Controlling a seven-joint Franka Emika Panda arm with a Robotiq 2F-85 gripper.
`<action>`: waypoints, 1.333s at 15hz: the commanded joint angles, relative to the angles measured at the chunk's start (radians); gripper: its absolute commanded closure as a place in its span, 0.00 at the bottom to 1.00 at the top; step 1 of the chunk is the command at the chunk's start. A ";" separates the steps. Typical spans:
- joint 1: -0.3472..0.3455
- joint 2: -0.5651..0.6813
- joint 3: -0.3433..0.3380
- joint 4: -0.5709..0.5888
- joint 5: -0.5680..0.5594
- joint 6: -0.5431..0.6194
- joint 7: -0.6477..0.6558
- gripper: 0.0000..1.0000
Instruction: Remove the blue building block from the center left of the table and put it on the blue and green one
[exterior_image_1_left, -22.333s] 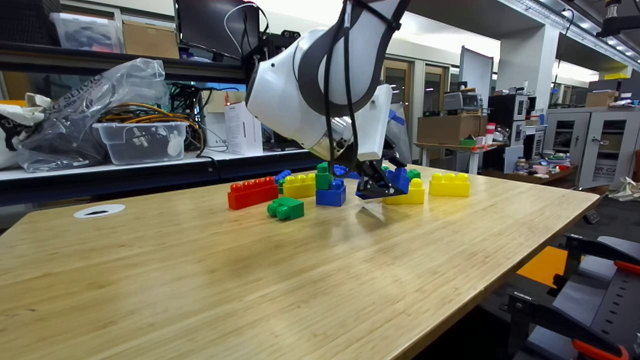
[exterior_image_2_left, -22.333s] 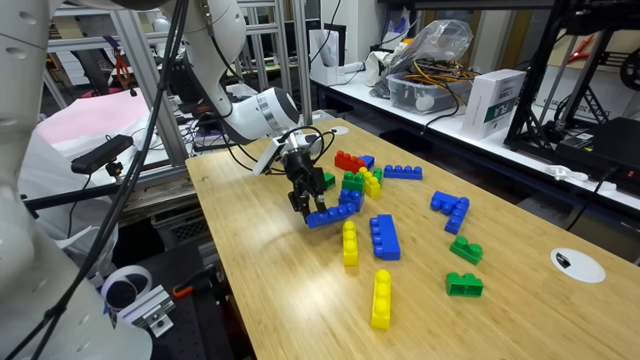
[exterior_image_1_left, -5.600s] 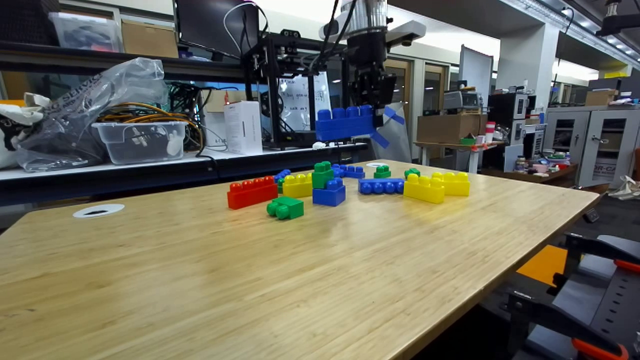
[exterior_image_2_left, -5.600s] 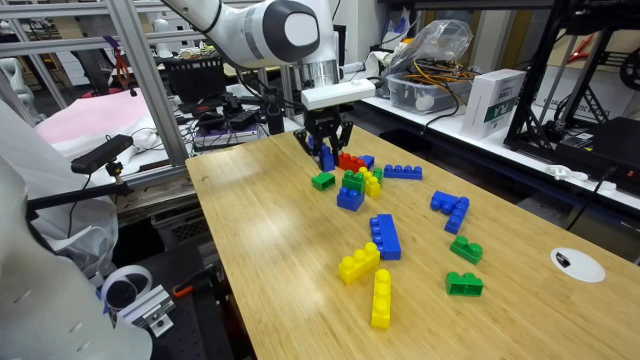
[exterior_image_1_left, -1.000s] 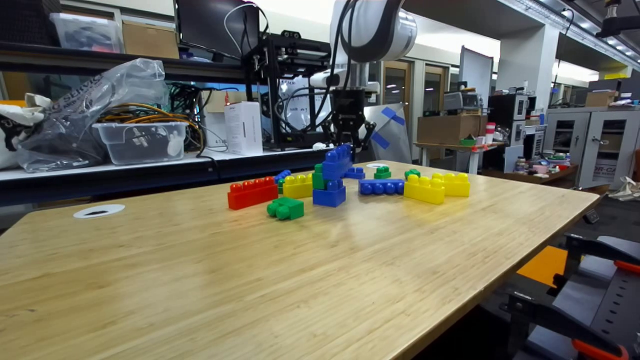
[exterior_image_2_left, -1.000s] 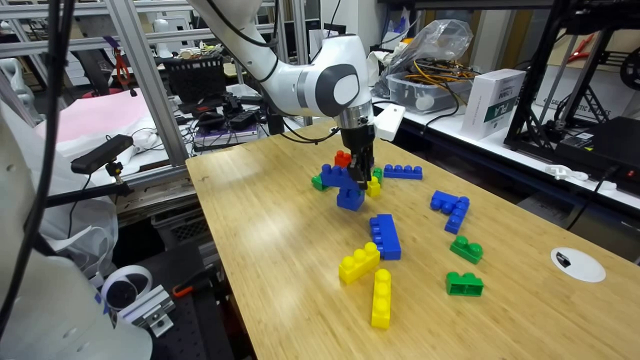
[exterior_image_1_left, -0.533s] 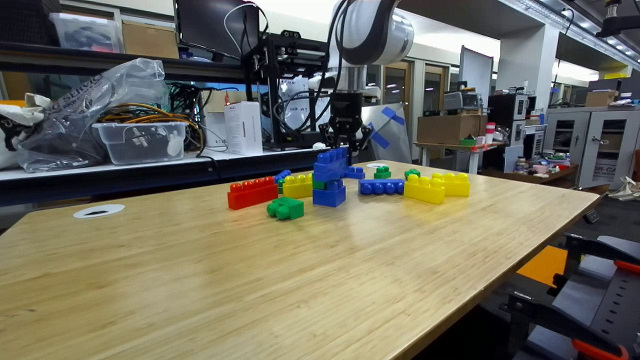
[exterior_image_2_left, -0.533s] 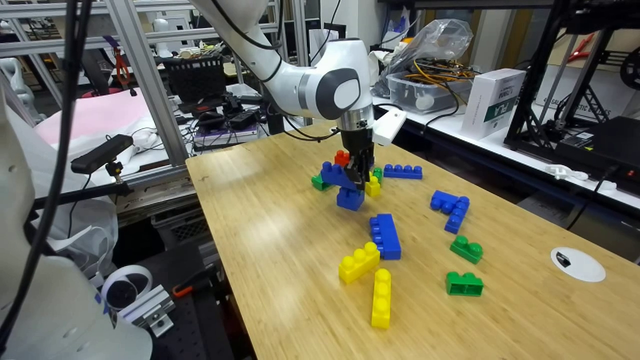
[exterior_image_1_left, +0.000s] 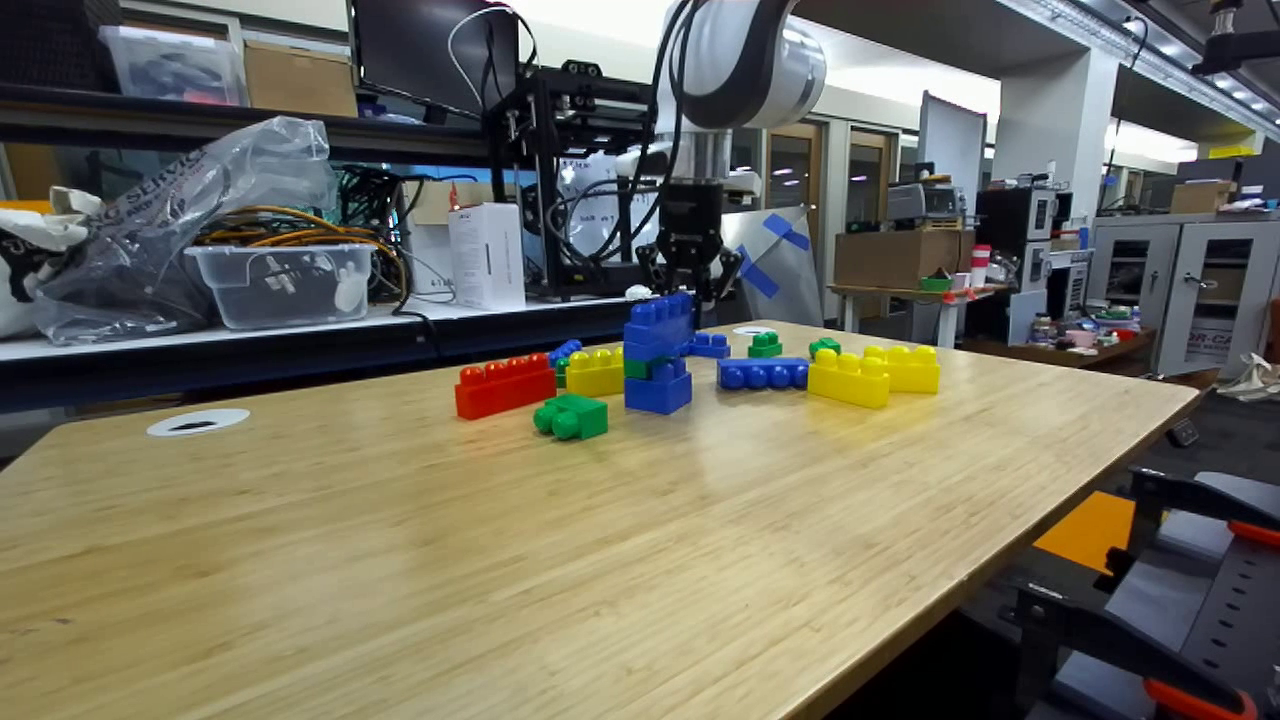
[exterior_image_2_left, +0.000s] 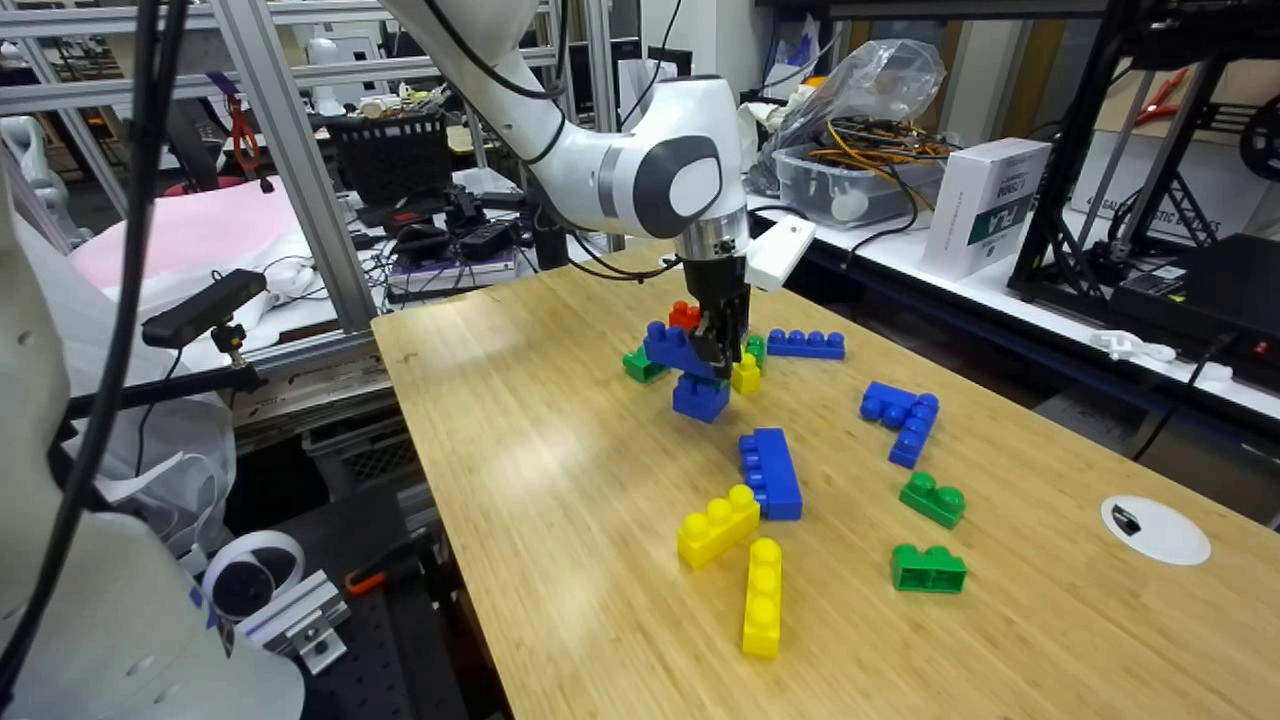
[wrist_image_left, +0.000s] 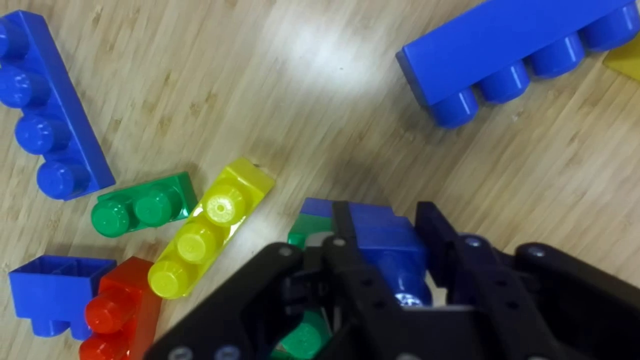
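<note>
The blue building block is long and studded. It shows in both exterior views (exterior_image_1_left: 655, 338) (exterior_image_2_left: 672, 350) and in the wrist view (wrist_image_left: 389, 239). My gripper (exterior_image_1_left: 690, 300) is shut on it near one end; the gripper also shows in an exterior view (exterior_image_2_left: 718, 360) and the wrist view (wrist_image_left: 384, 212). The blue and green one (exterior_image_1_left: 655, 393) stands upright on the table (exterior_image_1_left: 450, 560), directly under the block; it also shows in an exterior view (exterior_image_2_left: 700, 400). The block covers the top of its green brick. I cannot tell whether the studs are joined. The block overhangs to one side.
A red brick (exterior_image_1_left: 505, 387), a lone green brick (exterior_image_1_left: 572, 417) and a yellow brick (exterior_image_1_left: 597, 372) lie close by the stack. Another long blue brick (exterior_image_2_left: 772, 475) lies on its side near two yellow bricks (exterior_image_2_left: 718, 525) (exterior_image_2_left: 762, 600). Several blue and green bricks lie farther off.
Since 5.6 s ago my gripper has carried the blue block over the blue and green stack. In the last second it moved slightly sideways and a little lower, then stayed nearly still.
</note>
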 joint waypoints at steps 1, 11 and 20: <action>-0.009 0.023 0.007 0.019 0.006 0.000 0.010 0.89; -0.033 0.052 0.012 0.017 0.018 0.010 0.008 0.89; -0.020 0.064 0.002 0.031 -0.010 -0.008 0.019 0.89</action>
